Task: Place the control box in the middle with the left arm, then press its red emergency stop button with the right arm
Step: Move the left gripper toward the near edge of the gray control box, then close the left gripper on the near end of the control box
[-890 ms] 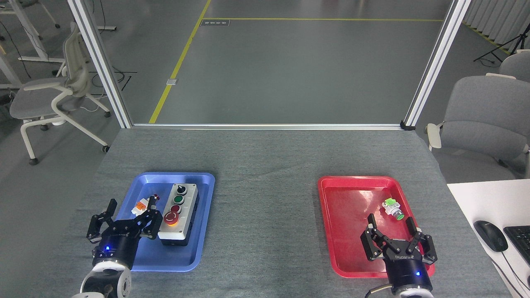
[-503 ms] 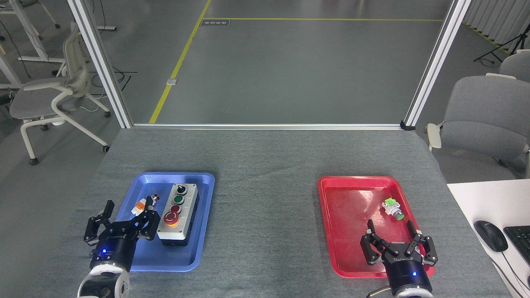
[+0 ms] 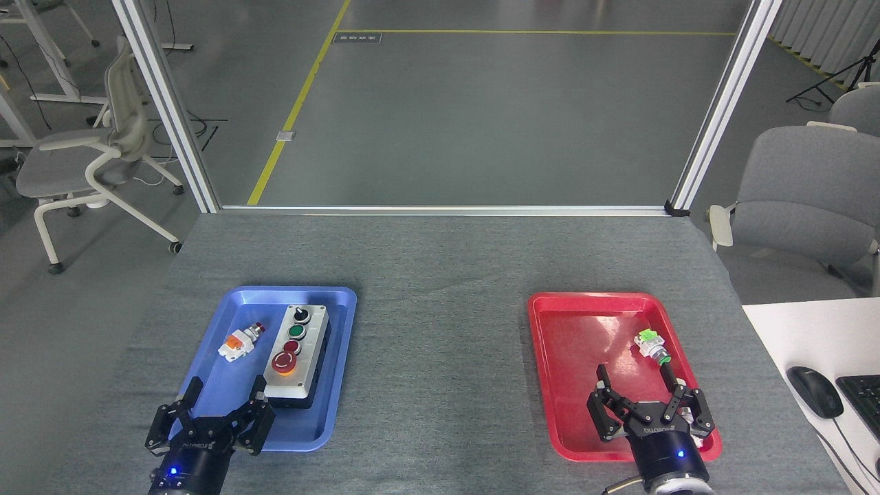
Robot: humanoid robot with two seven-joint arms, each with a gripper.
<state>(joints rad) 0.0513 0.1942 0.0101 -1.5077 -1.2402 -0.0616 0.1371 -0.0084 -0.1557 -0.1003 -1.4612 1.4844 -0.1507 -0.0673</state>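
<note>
Right now the control box (image 3: 297,355) lies in the blue tray (image 3: 337,385), long axis running away, just ahead-right of the left hand (image 3: 223,404). Its fingers are spread, holding nothing. Right hand (image 3: 632,377), also spread, sits well apart.

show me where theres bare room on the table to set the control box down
The widest free patch is the grey cloth between the blue tray and the red tray. The strip behind both trays up to the table's far edge is bare too. The blue tray is crowded: control box and small switch part.
</note>
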